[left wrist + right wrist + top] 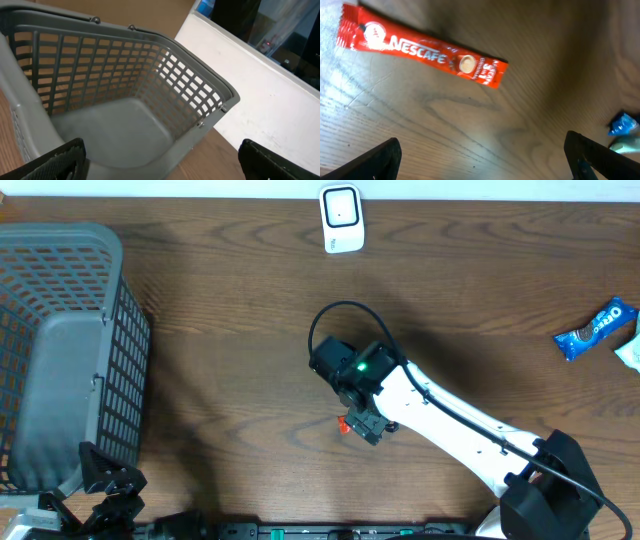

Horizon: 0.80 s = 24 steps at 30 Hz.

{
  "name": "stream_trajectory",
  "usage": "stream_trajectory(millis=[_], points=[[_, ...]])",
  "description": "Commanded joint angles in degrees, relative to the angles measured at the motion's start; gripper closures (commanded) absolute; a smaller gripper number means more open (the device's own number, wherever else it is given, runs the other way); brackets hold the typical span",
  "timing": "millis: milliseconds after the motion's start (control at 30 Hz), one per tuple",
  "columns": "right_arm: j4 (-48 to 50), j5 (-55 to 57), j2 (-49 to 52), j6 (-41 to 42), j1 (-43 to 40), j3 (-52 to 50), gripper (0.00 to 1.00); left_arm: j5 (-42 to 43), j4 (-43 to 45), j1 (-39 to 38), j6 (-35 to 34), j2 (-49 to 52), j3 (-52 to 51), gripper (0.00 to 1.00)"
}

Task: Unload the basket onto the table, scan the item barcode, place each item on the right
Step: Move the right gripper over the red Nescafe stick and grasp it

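Item: red Nescafé stick sachet (422, 46), flat on the brown wooden counter (470, 125), not held.
Right claw (482, 157): fingers wide apart, empty, just short of the sachet, probably lining up a pick.
Left claw (160, 155): spread, empty, facing the grey plastic mesh basket (125, 75).
Scanner: likely the small white rounded device (341, 218), well apart.

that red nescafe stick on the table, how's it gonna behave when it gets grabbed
The Nescafe stick lies flat and thin on the table, so it is probably light and likely slides when pushed. Its glossy wrapper may be slippery. Long and narrow, it would probably droop if held by one end.
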Motion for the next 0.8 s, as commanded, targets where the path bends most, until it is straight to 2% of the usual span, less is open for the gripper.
stream_trajectory(millis=[0,133,267,300,367,433,567,767], points=[[1.75,-5.7,0.0,-6.99,-0.11,-0.42,0.01,-0.35,0.07,-0.17,1.01,-0.04,0.13,0.02],[2.8,-7.19,0.02,-10.62,-0.72,-0.57,0.04,-0.35,0.07,-0.17,1.01,-0.04,0.13,0.02],[6.32,-7.93,0.02,-12.31,-1.03,-1.62,0.23,-0.35,0.07,-0.17,0.98,-0.04,0.13,0.02],[7.78,-7.98,0.02,-12.72,-1.11,-2.27,0.23,-0.35,0.07,-0.17,0.98,-0.04,0.13,0.02],[11.41,-8.02,0.02,-13.31,-1.16,-4.28,0.14,-0.35,0.07,-0.17,1.01,-0.04,0.13,0.02],[14.25,-8.0,0.02,-15.23,-1.16,-6.43,0.12,-0.35,0.07,-0.17,0.98,-0.04,0.13,0.02],[19.3,-7.98,0.07,-20.96,-1.07,-11.32,0.15,-0.35,0.07,-0.17,0.98,-0.04,0.13,0.02],[25.97,-7.98,0.07,-24.79,-1.22,-16.59,0.24,-0.35,0.07,-0.17,0.98,-0.04,0.13,0.02]])
